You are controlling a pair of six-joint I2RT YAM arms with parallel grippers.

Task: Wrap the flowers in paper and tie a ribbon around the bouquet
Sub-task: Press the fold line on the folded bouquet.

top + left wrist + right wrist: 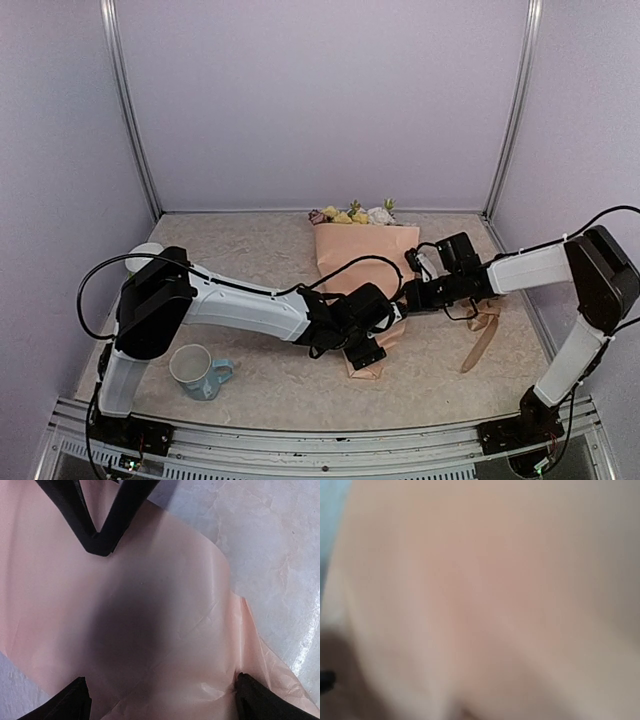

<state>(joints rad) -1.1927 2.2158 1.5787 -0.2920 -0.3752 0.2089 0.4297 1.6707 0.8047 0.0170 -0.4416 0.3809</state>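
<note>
The left gripper (pixel 161 682) hangs with jaws spread wide, the narrow end of the paper (pixel 365 250) cone directly beneath them. The right gripper (pixel 415 295) is at the cone's side, its jaws partly open. The ribbon (pixel 482 335) lies on the desk (pixel 260 250) outside the right jaws. Best to pinch the fold low first, so the wrap cannot spring open.

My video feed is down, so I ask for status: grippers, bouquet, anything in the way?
Left gripper open over paper at narrow end. Right gripper at bouquet's right side, jaws partly open. Ribbon loose at right, not tied. Mug near left, clear of work.
</note>
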